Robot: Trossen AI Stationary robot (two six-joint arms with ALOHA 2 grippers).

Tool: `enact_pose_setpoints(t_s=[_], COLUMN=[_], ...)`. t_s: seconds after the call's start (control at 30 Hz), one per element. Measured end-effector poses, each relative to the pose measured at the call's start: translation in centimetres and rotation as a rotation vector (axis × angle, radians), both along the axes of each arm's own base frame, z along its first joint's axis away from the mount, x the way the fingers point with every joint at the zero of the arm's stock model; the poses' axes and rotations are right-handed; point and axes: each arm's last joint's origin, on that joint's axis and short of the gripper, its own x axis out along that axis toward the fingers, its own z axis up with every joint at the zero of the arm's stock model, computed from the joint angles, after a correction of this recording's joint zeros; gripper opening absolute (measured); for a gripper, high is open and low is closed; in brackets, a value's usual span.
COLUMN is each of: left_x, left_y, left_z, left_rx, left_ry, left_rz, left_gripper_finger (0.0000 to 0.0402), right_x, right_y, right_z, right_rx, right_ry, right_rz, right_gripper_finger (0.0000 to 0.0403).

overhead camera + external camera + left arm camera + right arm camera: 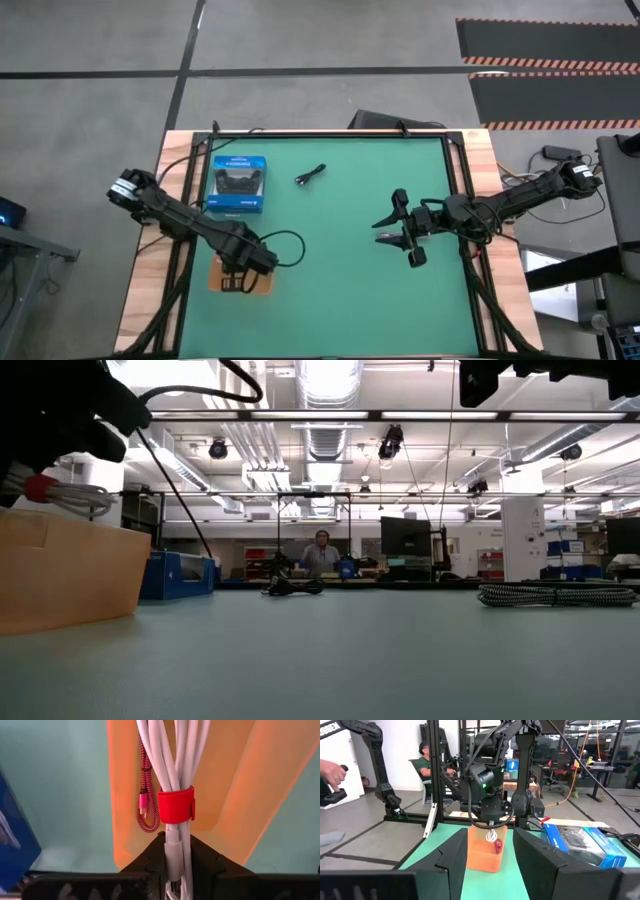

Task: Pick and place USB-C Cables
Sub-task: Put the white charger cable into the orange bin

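My left gripper (243, 262) is over the deep orange bin (262, 287) near the table's left edge, shut on the white cable bundle (176, 765), which has a red strap (176, 805) around it. The red-pink cable (146, 800) lies on the bin's floor beside it. The black cable (311, 175) lies on the green mat toward the far edge. In the low view, the grey braided cable (555, 595) lies on the mat. My right gripper (402, 232) hovers open right of centre, touching nothing. My left gripper pinches the white cable bundle between its two fingers at the end just behind the red strap (174, 851). It comes from above, pointing down, with the cable lying along the fingers. The bundle hangs below the fingers over the bin (487, 851); whether its lower end touches the bin, I cannot tell.
The blue box picturing a game controller (238, 184) lies just beyond the bin, toward the far-left corner. Black frame rails run along the table's edges. A person sits beyond the table (427, 762), and a hand holds a controller (332, 775). Open green mat lies between the arms.
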Motion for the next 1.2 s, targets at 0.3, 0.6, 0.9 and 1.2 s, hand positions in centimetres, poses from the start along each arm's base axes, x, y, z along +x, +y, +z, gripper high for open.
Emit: enact_pose_setpoints(t_s=[0.3, 0.6, 0.9, 1.2], left_x=[-0.1, -0.4, -1.1, -1.9], left_y=[-0.7, -1.5, -2.5, -3.6], left_z=[-0.2, -0.3, -0.6, -1.6], left_rx=[0.031, 0.09, 0.174, 0.209], left_ry=[-0.016, -0.064, -0.104, -0.147], left_rz=[-0.043, -0.036, -0.029, -0.034], left_gripper_finger=[0.0037, 0.0037, 0.0037, 0.0037], right_x=[0.0, 0.0, 0.0, 0.0], right_y=[0.0, 0.0, 0.0, 0.0], right_z=[-0.1, -0.1, -0.2, -0.2], right_rx=[0.0, 0.0, 0.003, 0.008], right_ry=[0.006, 0.008, 0.009, 0.01], right_rz=[0.0, 0.0, 0.0, 0.0], right_gripper_finger=[0.0147, 0.0146, 0.0144, 0.0148])
